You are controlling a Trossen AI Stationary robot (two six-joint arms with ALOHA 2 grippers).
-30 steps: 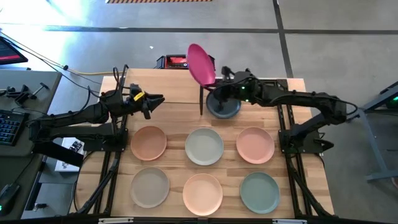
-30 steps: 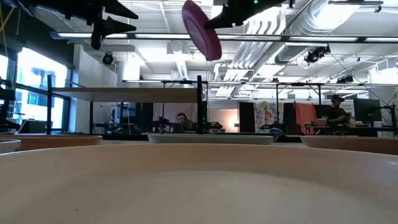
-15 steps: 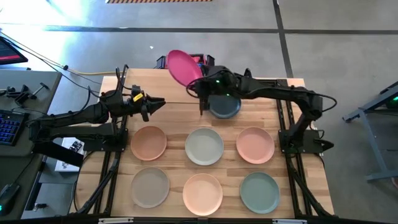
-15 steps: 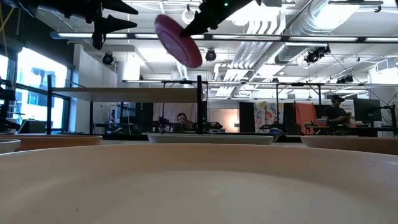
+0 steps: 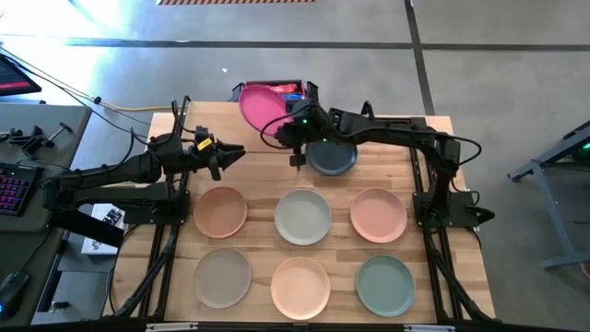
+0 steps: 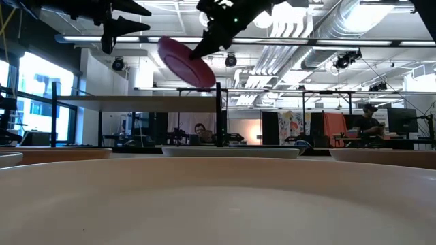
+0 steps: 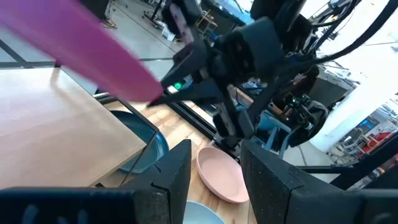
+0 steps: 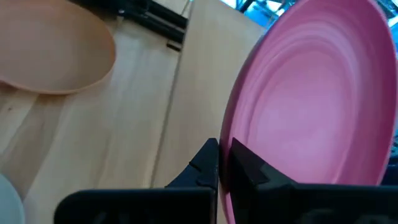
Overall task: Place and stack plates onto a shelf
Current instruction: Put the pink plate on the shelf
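Note:
My right gripper (image 5: 289,120) is shut on a magenta plate (image 5: 263,103), which hangs tilted in the air over the right part of the shelf (image 5: 230,124), a light-wood board on thin black legs. A dark grey plate (image 5: 334,158) lies on the table beside the shelf's right leg. Several more plates lie flat in two rows on the near half of the table, among them a pale sage one (image 5: 302,216). My left gripper (image 5: 238,149) stands open at the shelf's left part, level, with nothing between its fingers (image 7: 180,174). My right gripper pinches the magenta plate's rim (image 8: 229,144) between its two fingers, one finger (image 8: 249,167) on the hollow inner face and one on the back. The fingers come from the table's right, slanting down. The plate is lifted clear above the shelf (image 6: 136,103) and tilted.
The six plates on the table are peach (image 5: 220,211), salmon (image 5: 378,214), beige-grey (image 5: 222,277), peach (image 5: 300,287) and green (image 5: 384,285) around the sage one. A red device (image 5: 293,90) sits behind the shelf. In the low view a near plate's rim (image 6: 218,204) fills the foreground.
My right gripper has carried the magenta plate toward the table's left, out over the shelf, and a little down. The plate has tipped from nearly on edge toward flatter. The grip has stayed shut on the rim.

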